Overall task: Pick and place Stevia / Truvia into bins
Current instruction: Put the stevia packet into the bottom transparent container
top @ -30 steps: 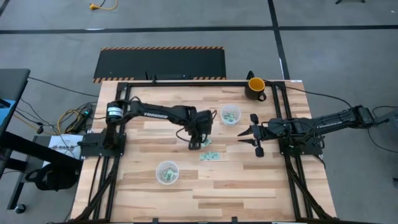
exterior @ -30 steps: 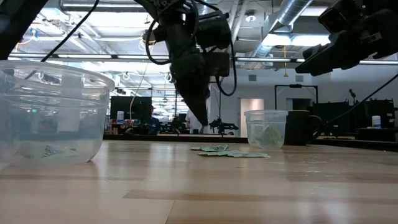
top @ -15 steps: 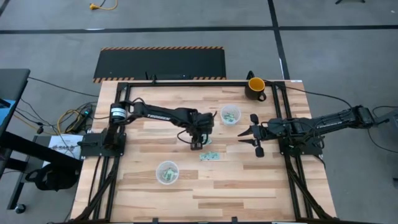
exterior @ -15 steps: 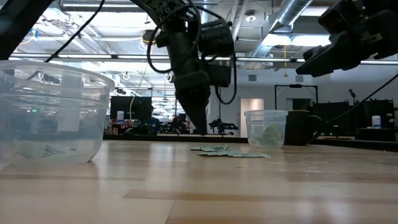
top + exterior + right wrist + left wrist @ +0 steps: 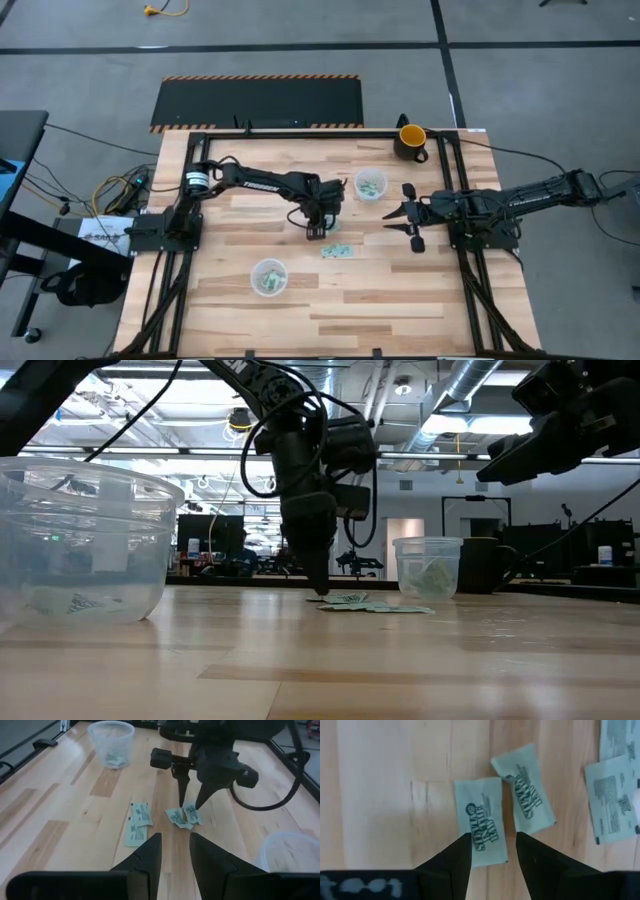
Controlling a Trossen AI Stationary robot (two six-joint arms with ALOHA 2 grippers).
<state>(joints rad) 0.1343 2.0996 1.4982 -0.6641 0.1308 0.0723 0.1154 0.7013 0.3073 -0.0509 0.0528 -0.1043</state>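
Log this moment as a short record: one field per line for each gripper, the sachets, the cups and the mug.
left gripper: open, low over the table, fingers straddling one sachet
right gripper: open, raised beside the sachets, holding nothing
loose sachets: four flat on the wood, two close together, two apart
far cup: upright, sachets inside
near cup: upright, sachets inside
mug: dark, yellow inside, at a table corner

left pincer (image 5: 490,851) fingertips cover one sachet's (image 5: 481,820) lower edge.
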